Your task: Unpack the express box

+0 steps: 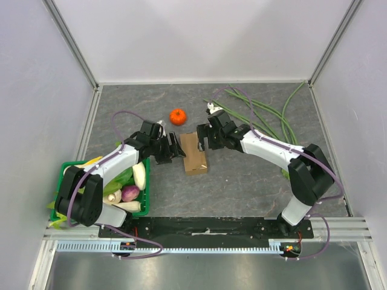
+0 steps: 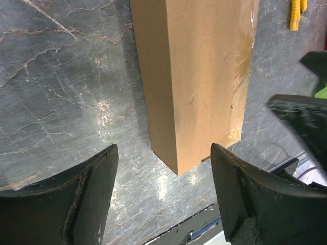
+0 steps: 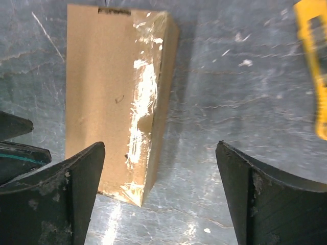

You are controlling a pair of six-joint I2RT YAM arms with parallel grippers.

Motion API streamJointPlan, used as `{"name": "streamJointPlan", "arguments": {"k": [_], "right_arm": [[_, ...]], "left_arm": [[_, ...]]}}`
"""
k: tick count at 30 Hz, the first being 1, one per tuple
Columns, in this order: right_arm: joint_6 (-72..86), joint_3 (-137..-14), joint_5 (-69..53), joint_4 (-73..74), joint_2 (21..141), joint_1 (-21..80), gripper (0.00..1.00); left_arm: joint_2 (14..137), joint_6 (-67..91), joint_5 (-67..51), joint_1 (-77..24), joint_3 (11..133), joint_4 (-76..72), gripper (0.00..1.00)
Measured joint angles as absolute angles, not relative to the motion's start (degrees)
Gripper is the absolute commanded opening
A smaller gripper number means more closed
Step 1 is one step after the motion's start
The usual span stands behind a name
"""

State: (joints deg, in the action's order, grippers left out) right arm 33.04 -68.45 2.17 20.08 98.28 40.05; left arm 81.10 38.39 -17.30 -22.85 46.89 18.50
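grey marbled tabletop (image 1: 254, 187), closed brown express box (image 1: 195, 154), glossy tape (image 3: 140, 102), left gripper (image 1: 177, 148) and right gripper (image 1: 203, 136) released

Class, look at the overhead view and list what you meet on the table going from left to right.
green vegetable crate → left tool → express box → long green beans

Robot test cell, laboratory type: grey stone-patterned bench (image 1: 242, 187) closed in on three sides by plain white panels (image 1: 199, 36) set in aluminium frame posts (image 1: 70, 42), with cabled left arm (image 1: 112, 163) and right arm (image 1: 272, 147) bolted to a black base plate (image 1: 181, 226) on a slotted aluminium rail (image 1: 199, 246) at the bench's near edge.
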Motion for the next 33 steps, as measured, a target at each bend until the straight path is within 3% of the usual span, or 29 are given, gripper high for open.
{"name": "streamJointPlan", "arguments": {"k": [10,20,29,33], "right_arm": [[24.14,-70.35,10.96,22.39,95.42,34.79,0.98],[16.45,-82.02,17.89,27.75,110.15,30.94,0.98],[11.92,-85.34,14.81,28.64,117.23,26.52,0.88],[11.92,-85.6,13.04,28.95,118.3,24.53,0.78]], "left_arm": [[80.01,38.24,-15.07,-22.85,48.23,21.32,0.86],[73.73,35.9,-10.26,-22.85,54.68,24.49,0.87],[73.45,34.57,-9.89,-22.85,55.02,26.35,0.86],[73.45,34.15,-9.5,-22.85,55.02,26.85,0.86]]}}
